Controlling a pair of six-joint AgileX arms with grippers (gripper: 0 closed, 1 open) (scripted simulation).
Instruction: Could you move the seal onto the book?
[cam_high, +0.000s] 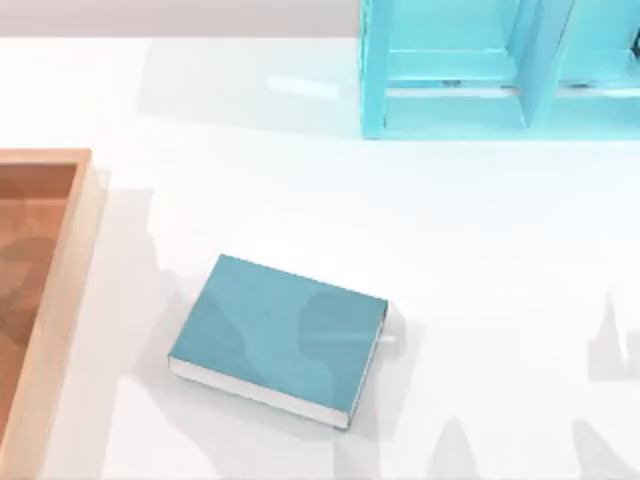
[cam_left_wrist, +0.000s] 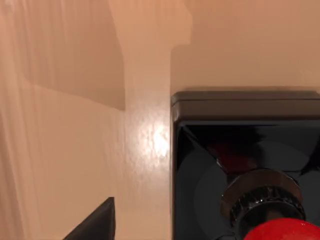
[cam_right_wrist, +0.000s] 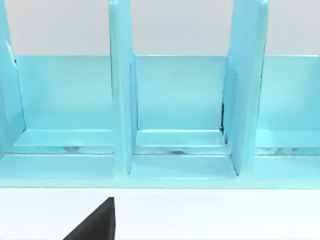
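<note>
Looking down, top view: wooden tray (cam_high: 60, 300) at the table's (cam_high: 480, 250) left edge, its interior showing bare brown floor; light cyan shelf unit (cam_high: 450, 80) at the far right; teal book (cam_high: 275, 335) lying flat near the middle, cover bare. Left wrist view: seal (cam_left_wrist: 250, 180) close below the camera, black square base resting on tan wood, red knob at the frame edge; 1 dark fingertip visible, grip width cannot be told. Right wrist view: faces the shelf's compartments across white tabletop; 1 dark fingertip, width likewise unclear.
</note>
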